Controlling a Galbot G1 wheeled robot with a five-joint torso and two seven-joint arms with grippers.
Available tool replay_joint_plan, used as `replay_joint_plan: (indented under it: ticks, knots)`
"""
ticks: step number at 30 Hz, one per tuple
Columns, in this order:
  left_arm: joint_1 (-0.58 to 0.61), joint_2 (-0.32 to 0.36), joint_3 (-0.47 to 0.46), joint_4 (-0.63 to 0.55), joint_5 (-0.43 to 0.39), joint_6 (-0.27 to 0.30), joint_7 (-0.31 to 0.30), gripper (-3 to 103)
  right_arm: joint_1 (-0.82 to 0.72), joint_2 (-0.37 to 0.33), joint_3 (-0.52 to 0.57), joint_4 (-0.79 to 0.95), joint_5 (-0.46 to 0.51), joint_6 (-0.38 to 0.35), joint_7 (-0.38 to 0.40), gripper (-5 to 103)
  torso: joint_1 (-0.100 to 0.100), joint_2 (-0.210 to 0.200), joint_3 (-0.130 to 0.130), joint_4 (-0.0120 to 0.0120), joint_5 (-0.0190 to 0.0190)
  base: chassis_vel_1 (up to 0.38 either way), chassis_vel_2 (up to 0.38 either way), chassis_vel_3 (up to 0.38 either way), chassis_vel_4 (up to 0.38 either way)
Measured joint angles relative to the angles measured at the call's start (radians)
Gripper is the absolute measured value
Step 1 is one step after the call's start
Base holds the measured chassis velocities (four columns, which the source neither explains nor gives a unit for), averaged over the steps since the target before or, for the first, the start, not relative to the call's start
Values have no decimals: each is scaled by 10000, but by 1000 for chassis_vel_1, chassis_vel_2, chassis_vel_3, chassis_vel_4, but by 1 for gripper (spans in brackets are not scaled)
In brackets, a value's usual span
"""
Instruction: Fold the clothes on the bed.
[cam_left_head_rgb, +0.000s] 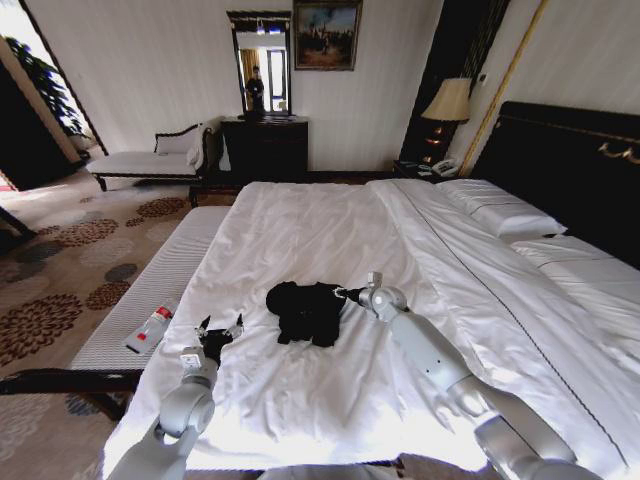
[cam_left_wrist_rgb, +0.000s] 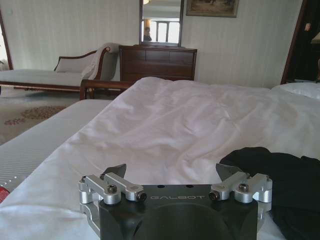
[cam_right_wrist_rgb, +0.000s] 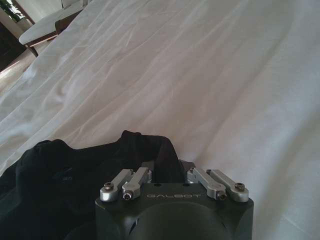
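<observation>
Right tool (cam_left_head_rgb: 345, 294) pinches the black T-shirt (cam_left_head_rgb: 308, 311) on the white bed (cam_left_head_rgb: 300, 240); left tool (cam_left_head_rgb: 220, 328) hovers spread.

The T-shirt (cam_left_head_rgb: 308, 311) lies bunched on the bed (cam_left_head_rgb: 300, 235), near its middle. The right gripper (cam_left_head_rgb: 347, 295) touches the shirt's right edge. The left gripper (cam_left_head_rgb: 220, 328) sits near the bed's left edge, left of the shirt and apart from it. A bench (cam_left_head_rgb: 160, 285) runs along the bed's left side.
</observation>
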Motion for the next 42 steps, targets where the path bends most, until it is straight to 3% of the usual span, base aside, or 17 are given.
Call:
replay_joint_plan:
  ticks: [3, 4, 6, 9, 19, 30, 33, 42]
  knots:
    - [-360, 51, 180, 190, -422, 87, -98, 100, 0, -60, -34, 11, 6, 12, -9, 24, 0, 0, 0, 0, 0, 0, 0, 0, 0]
    - [-827, 98, 406, 426, -820, 176, -206, 100, 3, -94, -50, 28, 18, 19, -14, 14, 0, 0, 0, 0, -1, 0, 0, 0, 0]
    - [-1121, 124, 551, 571, -1008, 229, -258, 100, 9, -112, -62, 46, 31, 20, -15, 14, 0, 0, 0, 0, -2, 0, 0, 0, 0]
    - [-2131, 202, 1115, 996, -1705, 465, -470, 100, 42, -161, -130, 115, 79, 25, -17, 2, 0, 0, 0, -1, -1, 0, 0, 0, 0]
    - [-4203, 78, 2542, 2698, -3700, 1317, -1354, 100, 48, -159, -186, 159, 22, 68, -50, 2, 0, -1, 0, 2, 0, 0, 0, 0, 0]
    - [-5704, -66, 3307, 4041, -4047, 1268, -1258, 100, 60, -139, -175, 93, -24, 126, -122, 2, 1, 0, 0, 0, 0, 0, 0, 0, 0]
    - [-6335, -374, 3568, 4519, -4578, 1302, -1319, 100, 67, -9, -182, 83, -50, 154, -122, 2, 0, -1, 0, 0, 0, 0, 0, 0, 0]
    - [-6955, -982, 4005, 5597, -4512, 1510, -1329, 100, 118, -68, -192, 80, -19, 157, -118, 2, 0, 0, 0, 0, 0, 0, 0, 0, 0]
